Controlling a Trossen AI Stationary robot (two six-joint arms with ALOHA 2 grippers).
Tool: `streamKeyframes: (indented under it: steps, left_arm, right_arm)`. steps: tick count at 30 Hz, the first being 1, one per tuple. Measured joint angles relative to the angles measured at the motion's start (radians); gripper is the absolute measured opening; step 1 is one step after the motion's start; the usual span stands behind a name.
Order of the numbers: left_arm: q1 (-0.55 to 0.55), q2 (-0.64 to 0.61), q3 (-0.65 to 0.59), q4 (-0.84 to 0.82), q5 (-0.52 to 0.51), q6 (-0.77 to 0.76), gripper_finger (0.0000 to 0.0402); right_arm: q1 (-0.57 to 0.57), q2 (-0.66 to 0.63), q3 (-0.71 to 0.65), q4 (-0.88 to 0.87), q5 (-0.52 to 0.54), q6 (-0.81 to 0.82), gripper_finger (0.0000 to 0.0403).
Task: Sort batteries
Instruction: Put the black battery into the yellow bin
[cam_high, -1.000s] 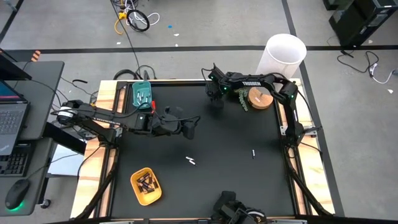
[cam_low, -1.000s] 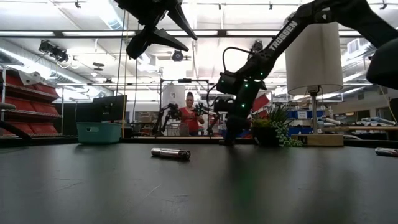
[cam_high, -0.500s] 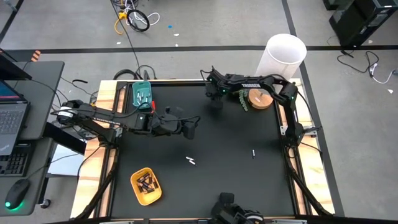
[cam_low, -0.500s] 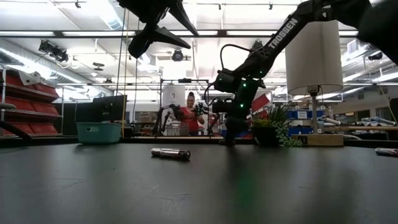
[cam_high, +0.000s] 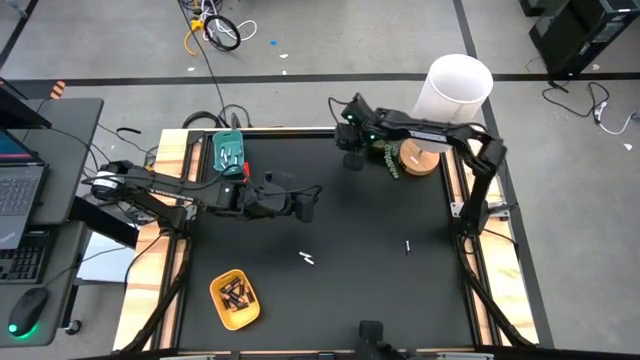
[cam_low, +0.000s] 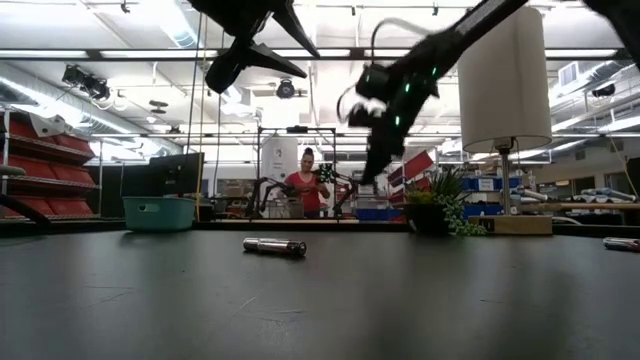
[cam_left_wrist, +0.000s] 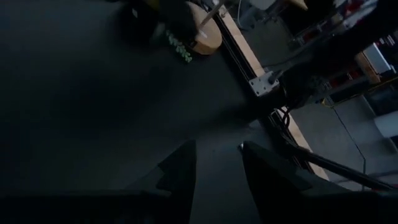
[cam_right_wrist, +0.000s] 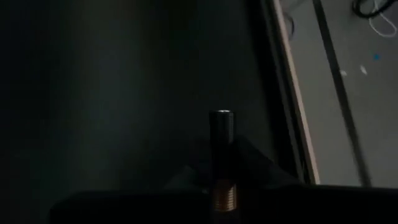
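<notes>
1. Right gripper (cam_high: 352, 160) is up off the counter (cam_high: 380, 290) near the far edge, by the lamp base (cam_high: 418, 158). Its jaws are pinched on one dark battery (cam_right_wrist: 222, 146), held upright with a copper-coloured band at the lower end.
2. Left gripper (cam_high: 303, 206) hovers over the counter's left-centre. Its jaws are partly open with nothing between them.
3. Loose batteries remain on the counter: a pale one near centre (cam_high: 307, 259) and another toward the right (cam_high: 407, 246). The yellow tray (cam_high: 235, 299) near the front left holds dark ones; the teal tray (cam_high: 227, 155) is at the far left.
4. Risk: the grip is only on the battery's lower part. A fast swing toward a tray could let it pivot or slip out, and it would roll.
5. Risk: the arms' paths could cross if the right reaches for the left-side trays.
6. Hard to tell: the teal tray's contents are too small to read, the held battery is invisible from above, and the right wrist view is very dark.
</notes>
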Motion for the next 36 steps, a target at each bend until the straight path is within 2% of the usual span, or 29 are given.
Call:
streamKeyframes:
  steps: [3,6,9,13,17,23,28,34,36]
  left_arm:
    - [-0.037,-0.027,0.000,0.018,-0.082,0.002,0.0147]
    - [-0.109,-0.077,0.001,0.019,-0.209,0.016,0.0145]
    - [-0.189,-0.128,0.002,-0.017,-0.302,0.031,0.0140]
    - [-0.301,-0.150,0.002,-0.049,-0.404,0.033,0.0135]
    - [-0.413,-0.153,0.002,-0.116,-0.425,-0.044,0.0132]
    - [-0.600,-0.144,0.001,-0.285,-0.461,-0.296,0.0131]
    - [-0.700,-0.140,0.000,-0.383,-0.531,-0.454,0.0131]
    - [-0.713,-0.095,0.000,-0.337,-0.644,-0.440,0.0131]
    - [-0.713,-0.070,-0.001,-0.302,-0.676,-0.415,0.0131]
  right_arm:
    - [0.030,-0.091,0.000,-0.022,-0.059,0.104,0.0025]
    - [0.092,-0.191,0.002,-0.034,-0.103,0.208,0.0025]
    - [0.181,-0.273,0.003,-0.009,-0.149,0.316,0.0025]
    - [0.329,-0.325,0.004,0.082,-0.154,0.487,0.0025]
    - [0.486,-0.310,0.004,0.201,-0.126,0.655,0.0025]
    - [0.672,-0.234,0.004,0.364,-0.058,0.812,0.0025]
    - [0.742,-0.164,0.004,0.547,-0.051,0.941,0.0025]
    - [0.767,-0.077,0.004,0.856,-0.066,1.136,0.0025]
    - [0.768,-0.058,0.004,0.908,-0.066,1.178,0.0025]
